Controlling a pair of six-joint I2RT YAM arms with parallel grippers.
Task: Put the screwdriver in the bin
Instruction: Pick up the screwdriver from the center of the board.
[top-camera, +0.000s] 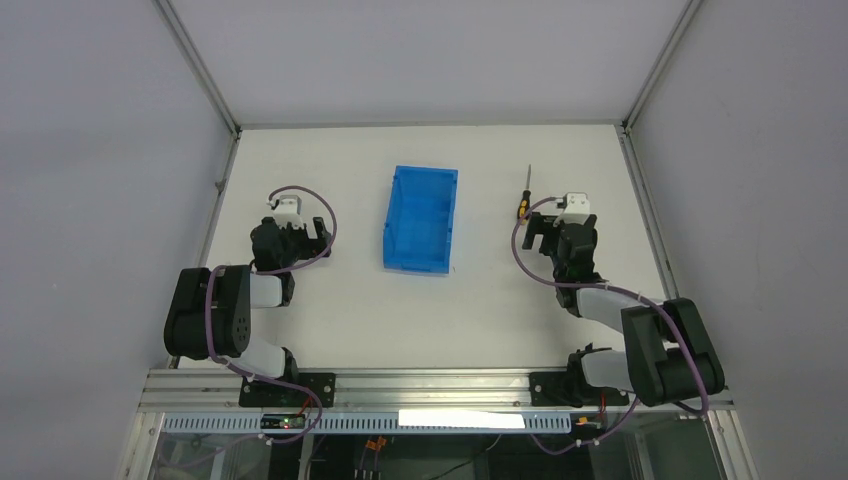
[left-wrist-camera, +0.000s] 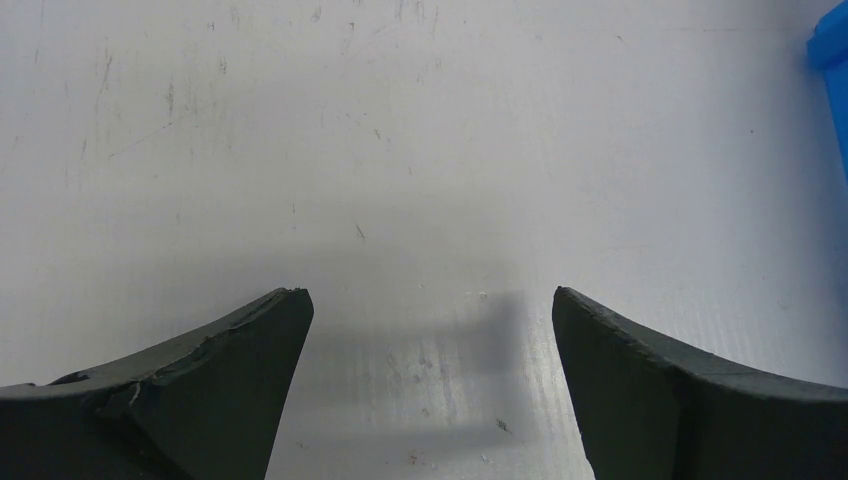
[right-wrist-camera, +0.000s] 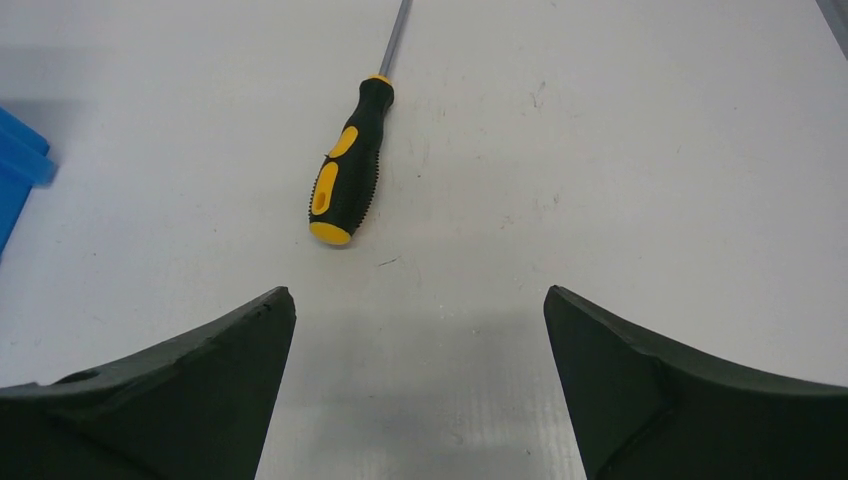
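The white worktop (top-camera: 350, 320) carries the bin (top-camera: 421, 218). The screwdriver (right-wrist-camera: 348, 170) lies right of the bin, outside it, just ahead of the right tool (right-wrist-camera: 417, 296), which is spread wide and empty. Left of the bin, the left tool (left-wrist-camera: 430, 292) is also wide.

Surface (top-camera: 340, 310): was white, scuffed.
Bin (top-camera: 417, 256): stood near the middle, blue.
Screwdriver (top-camera: 524, 196): lay right of it, well apart, shaft pointing away.

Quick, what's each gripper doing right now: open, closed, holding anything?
Left gripper: open, holding nothing.
Right gripper: open, holding nothing; the screwdriver lies just ahead of it, not gripped.
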